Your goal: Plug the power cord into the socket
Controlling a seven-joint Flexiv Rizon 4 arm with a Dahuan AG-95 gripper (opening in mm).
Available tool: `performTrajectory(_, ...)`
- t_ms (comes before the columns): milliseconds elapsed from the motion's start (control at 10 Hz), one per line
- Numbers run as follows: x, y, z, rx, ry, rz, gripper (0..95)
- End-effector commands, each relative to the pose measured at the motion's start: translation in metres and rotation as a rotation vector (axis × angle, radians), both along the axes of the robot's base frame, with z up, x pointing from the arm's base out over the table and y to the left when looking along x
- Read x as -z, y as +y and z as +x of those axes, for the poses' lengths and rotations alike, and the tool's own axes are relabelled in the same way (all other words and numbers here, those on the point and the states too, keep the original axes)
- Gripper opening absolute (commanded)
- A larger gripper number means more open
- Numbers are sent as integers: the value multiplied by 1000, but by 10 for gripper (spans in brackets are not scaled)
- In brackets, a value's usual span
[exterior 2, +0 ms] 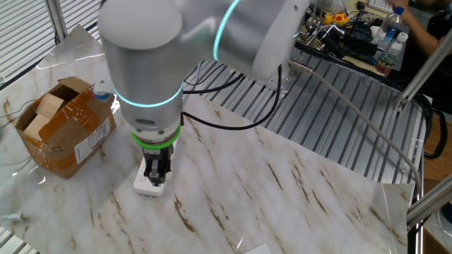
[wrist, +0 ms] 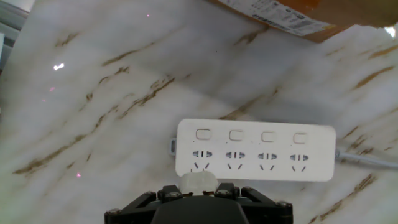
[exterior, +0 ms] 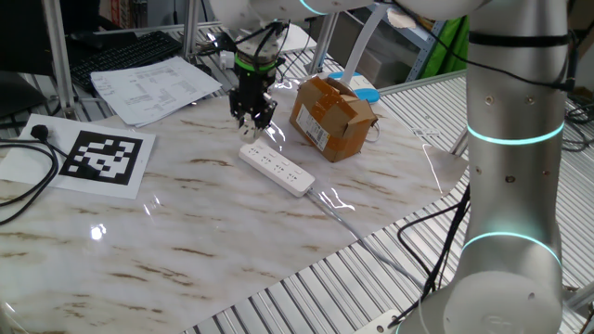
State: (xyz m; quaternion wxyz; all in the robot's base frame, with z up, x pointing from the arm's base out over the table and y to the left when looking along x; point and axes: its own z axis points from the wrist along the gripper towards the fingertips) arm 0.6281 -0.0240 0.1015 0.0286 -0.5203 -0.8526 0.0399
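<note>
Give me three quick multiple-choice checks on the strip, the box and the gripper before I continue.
1. The cardboard box sits:
A. on top of the power strip
B. on the table beside the power strip
C. off the table

2. Outlet groups along the power strip:
A. two
B. four
C. six

3. The gripper is:
A. open and holding nothing
B. shut on the black cable
C. shut on the white plug

Answers: 1 B, the box stands apart from the strip. 2 B, the hand view shows four. 3 C, the white plug shows between the fingers above the strip's end outlet.
</note>
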Motion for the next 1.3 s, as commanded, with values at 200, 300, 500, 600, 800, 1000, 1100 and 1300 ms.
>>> performTrajectory(200,3,-17,-8,-33,5,52,0)
performTrajectory(300,11,-23,-9,-2,6,77,0)
performTrajectory(500,13,-22,-10,38,8,69,0)
performTrajectory(600,21,-20,-15,88,11,84,0)
performTrajectory(800,25,-19,-15,110,23,97,0)
performTrajectory(1000,27,-19,-13,145,40,112,0)
performTrajectory(1100,29,-20,-12,157,48,134,0)
performTrajectory(1300,34,-25,-8,143,59,144,0)
